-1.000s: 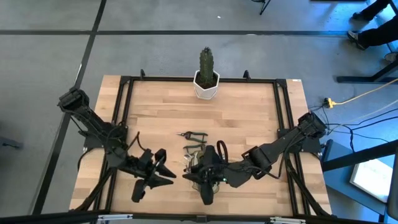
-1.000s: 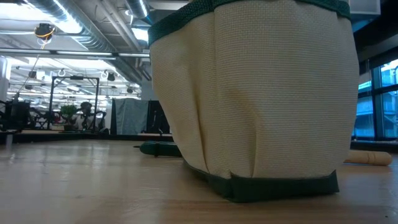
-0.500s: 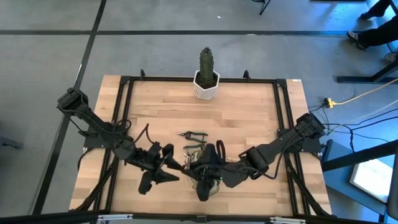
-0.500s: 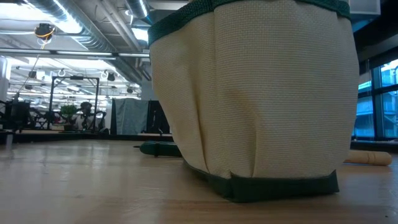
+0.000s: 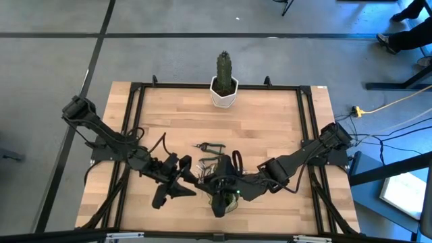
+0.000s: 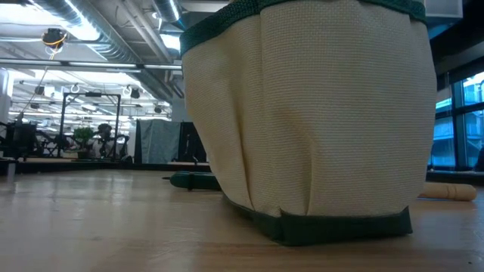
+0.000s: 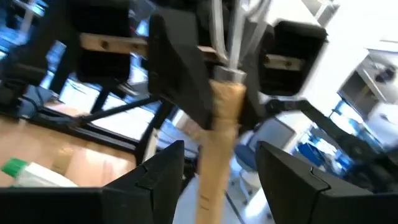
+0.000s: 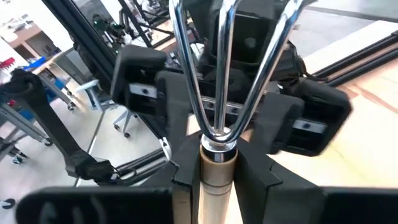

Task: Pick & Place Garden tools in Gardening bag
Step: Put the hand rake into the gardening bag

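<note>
The left gripper [image 7: 219, 163] has been moved in toward the middle of the table since a second ago, and its fingers, which were narrower then, are now spread on both sides of the wooden handle of the fork [image 8: 217, 163] without pinching it. The fork is kept pinched at its handle by the right gripper [image 8: 217, 177], tines pointing upward. It is judged that the fork is being passed over to the left arm (only one claw carries it now), so lowering it into the gardening bag [image 6: 310, 121], which stands at the front centre just under both grippers, can follow. The pruning shears [image 5: 209, 146] are left lying on the pale wooden table [image 5: 270, 121], behind the bag. A cactus [image 5: 223, 67] is placed at the far edge; grey floor, a yellow cable [image 5: 391, 101] and a person's legs [image 5: 405, 37] are seen beyond.
</note>
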Robot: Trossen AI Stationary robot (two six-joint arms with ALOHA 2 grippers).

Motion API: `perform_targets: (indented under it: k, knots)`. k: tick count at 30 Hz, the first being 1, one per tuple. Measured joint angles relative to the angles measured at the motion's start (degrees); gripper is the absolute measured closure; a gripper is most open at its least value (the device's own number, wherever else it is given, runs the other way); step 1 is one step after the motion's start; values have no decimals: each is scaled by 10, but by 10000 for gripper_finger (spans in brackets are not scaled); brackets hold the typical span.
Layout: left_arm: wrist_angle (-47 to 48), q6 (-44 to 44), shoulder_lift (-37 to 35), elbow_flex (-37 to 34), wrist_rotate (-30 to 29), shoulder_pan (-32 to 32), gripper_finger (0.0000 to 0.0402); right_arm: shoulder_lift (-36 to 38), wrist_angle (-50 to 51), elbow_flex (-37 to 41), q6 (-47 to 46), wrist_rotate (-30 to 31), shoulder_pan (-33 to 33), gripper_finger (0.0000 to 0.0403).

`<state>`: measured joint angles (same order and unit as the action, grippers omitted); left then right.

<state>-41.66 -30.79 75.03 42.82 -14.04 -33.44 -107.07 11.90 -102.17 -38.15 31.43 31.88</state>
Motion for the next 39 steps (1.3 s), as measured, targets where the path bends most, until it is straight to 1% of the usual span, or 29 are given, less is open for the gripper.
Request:
perform_targets:
  k: [6,8,10,11,13,16,18,19,21,22,25,27,30,33,37,39]
  knots:
    - [-6,-18,-12,0,65,-9,208,0,17,-1,-2,-14,8,336]
    - [-4,-24,-12,0,64,-13,208,0,28,-1,-13,-4,12,336]
    - [2,-25,-12,0,46,-14,208,0,33,-1,-18,6,12,336]
    - [9,-25,-12,0,31,-14,208,0,39,-1,-19,11,12,336]
    - [24,-24,-12,0,-24,-15,210,0,53,-1,-31,22,12,336]
    - [25,8,-12,5,-151,-34,222,0,86,-1,-57,48,12,336]
    - [54,46,-12,22,-228,-49,235,-2,121,-1,-88,75,12,336]
    - [74,66,-12,33,-258,-56,242,-2,138,-1,-103,92,13,336]
    - [119,103,-12,58,-294,-65,255,-3,166,0,-129,119,14,336]
    - [143,117,-12,72,-302,-67,260,-3,175,0,-139,130,14,336]
    - [217,116,-12,104,-306,-63,268,-3,196,0,-150,150,14,336]
    - [239,96,-11,110,-310,-52,267,-3,198,0,-142,154,13,336]
    - [237,89,-10,110,-314,-32,258,-3,202,0,-127,142,6,336]
    - [237,79,-10,110,-309,-11,247,-3,204,0,-124,142,3,336]
    - [235,71,-10,110,-263,13,235,-3,206,0,-124,148,0,336]
    - [235,67,-10,110,-255,20,230,-3,205,0,-124,149,0,336]
